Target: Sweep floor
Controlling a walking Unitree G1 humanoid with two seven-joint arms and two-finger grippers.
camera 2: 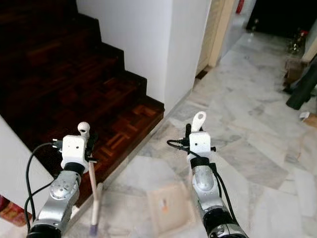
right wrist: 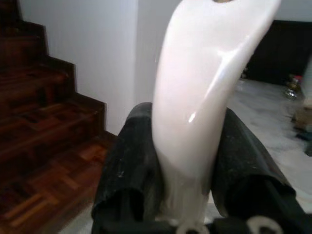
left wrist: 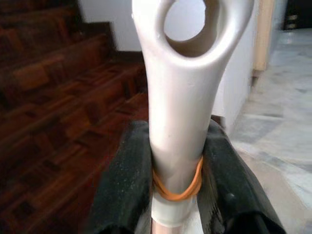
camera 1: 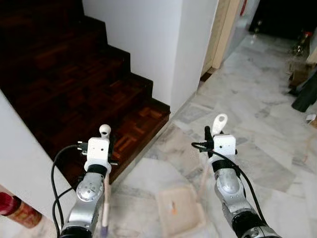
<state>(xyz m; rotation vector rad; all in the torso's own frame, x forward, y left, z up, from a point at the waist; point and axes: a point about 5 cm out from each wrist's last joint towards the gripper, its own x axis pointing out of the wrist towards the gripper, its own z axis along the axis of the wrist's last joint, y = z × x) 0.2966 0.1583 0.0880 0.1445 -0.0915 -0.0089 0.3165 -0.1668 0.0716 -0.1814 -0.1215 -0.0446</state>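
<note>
My left gripper (camera 1: 105, 140) is shut on the broom's white handle top (left wrist: 183, 87), which has a hanging hole and an orange rubber band. The broom's pale stick (camera 2: 92, 198) runs down beside my left forearm to the floor at the foot of the stairs. My right gripper (camera 1: 214, 138) is shut on the dustpan's white upright handle (right wrist: 200, 92). The dustpan's pale tray (camera 1: 181, 210) lies on the marble floor (camera 1: 257, 99) between my two arms, with a small orange scrap (camera 1: 173, 208) in it.
Dark wooden stairs (camera 1: 74, 84) rise at the left, their lowest step just ahead of my left arm. A white wall corner (camera 1: 163, 49) stands ahead, with a door frame (camera 1: 220, 34) behind it. Dark clutter (camera 1: 304, 89) sits far right. A red object (camera 1: 12, 207) is low on the left.
</note>
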